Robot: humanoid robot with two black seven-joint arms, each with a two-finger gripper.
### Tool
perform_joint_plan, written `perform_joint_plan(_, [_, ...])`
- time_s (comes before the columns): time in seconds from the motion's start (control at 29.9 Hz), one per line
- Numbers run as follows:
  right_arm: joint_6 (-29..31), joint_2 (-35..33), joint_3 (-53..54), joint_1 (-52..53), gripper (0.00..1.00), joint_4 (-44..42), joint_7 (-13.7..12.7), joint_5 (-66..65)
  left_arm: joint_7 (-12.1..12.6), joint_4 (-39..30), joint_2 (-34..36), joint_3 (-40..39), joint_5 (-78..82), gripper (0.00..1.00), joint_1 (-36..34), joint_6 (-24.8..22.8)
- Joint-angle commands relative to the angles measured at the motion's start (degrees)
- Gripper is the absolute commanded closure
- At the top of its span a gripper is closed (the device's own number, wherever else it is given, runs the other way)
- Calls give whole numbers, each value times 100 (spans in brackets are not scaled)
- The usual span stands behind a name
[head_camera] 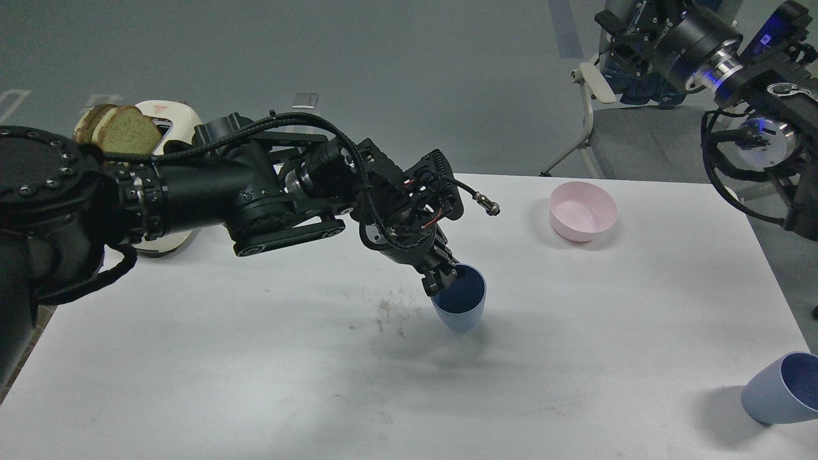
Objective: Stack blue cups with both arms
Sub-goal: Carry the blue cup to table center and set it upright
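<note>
My left gripper [443, 279] is shut on the near-left rim of a blue cup [461, 308], which stands about upright with its base at or just above the white table [255, 358], near the middle. The second blue cup [781, 390] stands upright at the table's near right corner, its mouth facing up, partly cut off by the frame edge. My right arm [735, 70] is raised at the top right, beyond the table; its gripper is in view.
A pink bowl [582, 211] sits at the far right of the table. A white toaster [167, 124] with bread slices [118, 128] stands at the far left behind my left arm. A dark smudge [393, 313] marks the table left of the held cup. A chair [613, 128] stands behind the table.
</note>
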Motion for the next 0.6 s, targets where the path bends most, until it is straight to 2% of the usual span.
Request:
perform_joint_plan(0.0, [2, -9, 0, -17, 0, 8, 0, 0, 0, 0, 0, -1, -2, 97, 11, 0])
perform_joint_plan(0.17, [2, -18, 0, -26, 0, 26, 0, -9, 0, 0, -8, -10, -45, 83, -7, 0])
perform_joint_plan(0.3, [2, -35, 0, -35, 0, 26, 0, 0, 0, -52, -8, -10, -46, 61, -24, 0])
perform_joint_plan(0.33, [2, -35, 0, -43, 0, 35, 0, 0, 0, -70, 0, -18, -54, 52, -24, 0])
perform_joint_plan(0.37, [2, -35, 0, -44, 0, 35, 0, 0, 0, -79, 0, -18, -54, 50, -33, 0])
perform_joint_plan(0.44, [2, -35, 0, -52, 0, 35, 0, 0, 0, -79, 18, -36, -63, 37, -42, 0])
perform_joint_plan(0.5, [2, -44, 0, -52, 0, 35, 0, 0, 0, -105, 53, -53, -124, 28, -68, 0])
perform_joint_plan(0.57, [2, -53, 0, -52, 0, 44, 0, 0, 0, -114, 71, -71, -256, 24, -94, 0])
